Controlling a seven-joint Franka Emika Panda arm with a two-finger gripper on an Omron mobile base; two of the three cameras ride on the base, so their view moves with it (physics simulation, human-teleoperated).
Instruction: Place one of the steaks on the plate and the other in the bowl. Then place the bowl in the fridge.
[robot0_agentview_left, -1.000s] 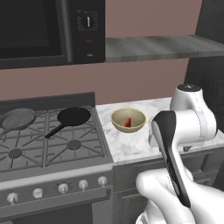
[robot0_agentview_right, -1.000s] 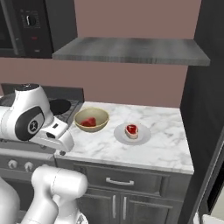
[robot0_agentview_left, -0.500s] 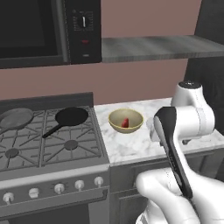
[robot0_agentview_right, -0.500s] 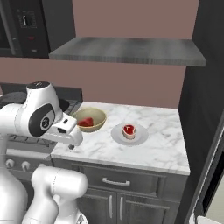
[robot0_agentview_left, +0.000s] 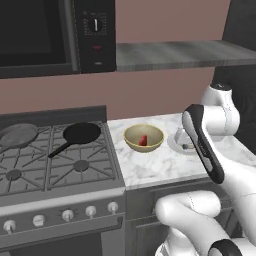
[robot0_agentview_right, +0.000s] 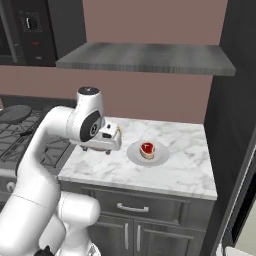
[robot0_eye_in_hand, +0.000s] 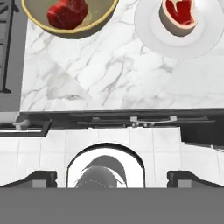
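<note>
- Since a second ago our base views have barely changed: the bowl (robot0_agentview_left: 144, 138) still sits near the middle of the left base view, and the plate (robot0_agentview_right: 148, 153) keeps its place in the right base view. Bowl and plate keep their places on the marble.
- Our arm has swung up and over the counter in that time; the gripper (robot0_agentview_right: 106, 142) now hangs well above the marble counter's height, near its front edge, left of the plate in the right base view.
- Jaws: spread as wide as they go, nothing between them. In the hand view the two dark tips (robot0_eye_in_hand: 41, 178) stand far apart at the bottom corners.
- Steak one (robot0_eye_in_hand: 68, 12): lying inside the tan bowl, red against the yellowish inside. In the left base view we see it as a small red wedge (robot0_agentview_left: 143, 140).
- Steak two (robot0_agentview_right: 147, 149): resting on the light-grey plate, fat rim pale around the red top.
- Bowl and plate stand side by side on the marble, near but apart; the bowl lies on the stove side.
- Black frying pan (robot0_agentview_left: 80, 134) sits on the rear burner of the stove (robot0_agentview_left: 55, 172), handle pointing toward the front-left. Grey pan (robot0_agentview_left: 16, 135) to its left.
- Microwave (robot0_agentview_left: 55, 34) hangs above the stove; grey shelf (robot0_agentview_right: 145, 57) runs above the counter.
- Hand view looks down past the counter's front edge at pale floor tiles (robot0_eye_in_hand: 157, 148).
</note>
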